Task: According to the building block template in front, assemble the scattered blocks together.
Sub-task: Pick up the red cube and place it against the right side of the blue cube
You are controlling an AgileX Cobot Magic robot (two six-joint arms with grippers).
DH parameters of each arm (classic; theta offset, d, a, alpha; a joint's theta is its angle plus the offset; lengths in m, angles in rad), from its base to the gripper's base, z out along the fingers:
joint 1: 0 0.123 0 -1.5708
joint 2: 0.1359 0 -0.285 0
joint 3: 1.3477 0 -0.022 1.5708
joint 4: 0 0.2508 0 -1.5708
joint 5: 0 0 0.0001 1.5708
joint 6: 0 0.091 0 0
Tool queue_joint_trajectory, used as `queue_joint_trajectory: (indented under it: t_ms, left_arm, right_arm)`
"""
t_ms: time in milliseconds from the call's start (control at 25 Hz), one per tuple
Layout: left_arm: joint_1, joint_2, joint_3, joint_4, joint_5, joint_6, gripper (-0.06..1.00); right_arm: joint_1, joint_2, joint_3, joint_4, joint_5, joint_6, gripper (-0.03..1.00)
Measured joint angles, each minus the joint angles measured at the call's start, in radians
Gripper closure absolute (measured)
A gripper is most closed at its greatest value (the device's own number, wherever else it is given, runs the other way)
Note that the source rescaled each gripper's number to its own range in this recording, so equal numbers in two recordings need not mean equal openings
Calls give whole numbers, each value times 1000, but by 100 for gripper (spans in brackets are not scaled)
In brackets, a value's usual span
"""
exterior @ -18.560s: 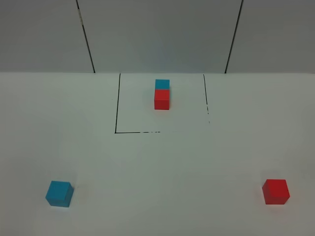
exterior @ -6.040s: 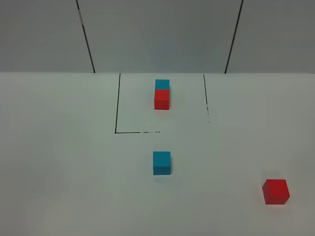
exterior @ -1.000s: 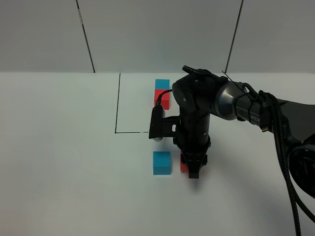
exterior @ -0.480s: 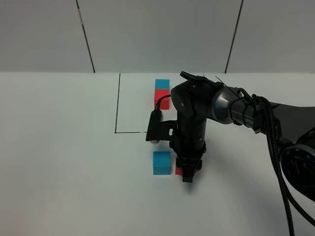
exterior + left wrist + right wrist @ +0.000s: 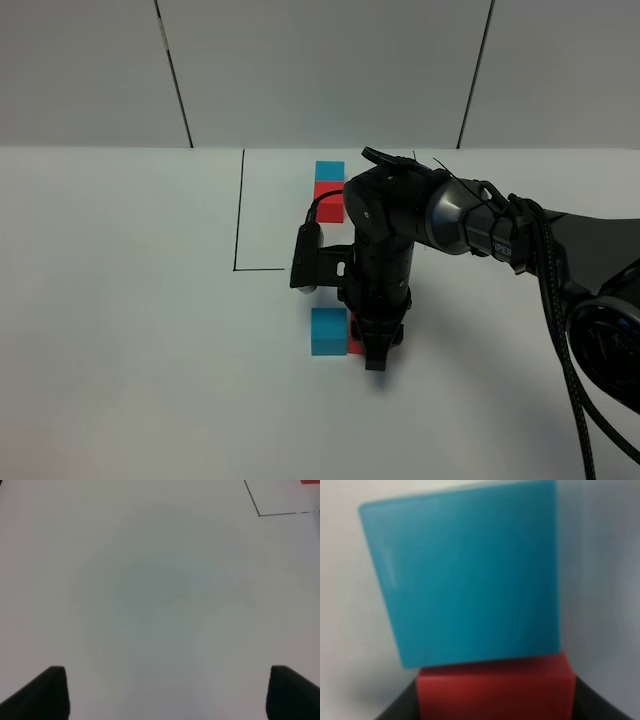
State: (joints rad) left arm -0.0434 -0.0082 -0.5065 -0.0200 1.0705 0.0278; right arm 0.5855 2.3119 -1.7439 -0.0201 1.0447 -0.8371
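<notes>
Right wrist: my right gripper (image 5: 495,711) clamps red cube (image 5: 495,687) against cyan cube (image 5: 465,580); overhead, arm (image 5: 480,225) hides red mostly. Left gripper (image 5: 162,695) wide. Template outline (image 5: 239,210) holds cyan-red pair (image 5: 328,178).

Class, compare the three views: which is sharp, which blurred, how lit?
Exterior high: sharp, evenly lit, no glare. Right wrist: cyan-blue cube and red cube fill the frame, out of focus. Left wrist: white table, faint grey patch.
</notes>
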Motion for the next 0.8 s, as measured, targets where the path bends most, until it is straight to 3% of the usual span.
queue_joint_trajectory:
  t_ms: [800]
  left_arm:
    - [0,0,0,0,0,0,6]
  right_arm:
    - [17,3,-2,-4,11,-22,95]
